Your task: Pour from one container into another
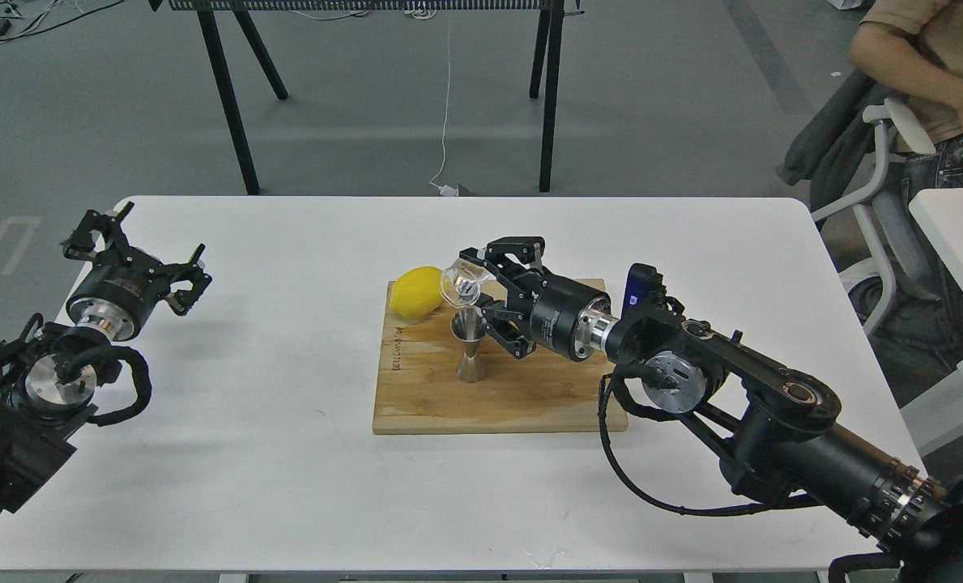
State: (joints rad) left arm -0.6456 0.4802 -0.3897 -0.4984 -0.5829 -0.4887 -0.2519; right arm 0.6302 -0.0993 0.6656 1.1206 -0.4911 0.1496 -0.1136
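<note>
The clear glass cup is tipped on its side just above the mouth of the steel jigger, which stands upright on the wooden cutting board. My right gripper is shut on the glass cup, reaching in from the right over the board. The cup's rim points down and left, close over the jigger's top cone. My left gripper hovers open at the table's left edge, holding nothing, far from the board.
A yellow lemon lies on the board's far left corner, right beside the tilted cup. The white table carries the board at its middle. A seated person and a chair are at the far right.
</note>
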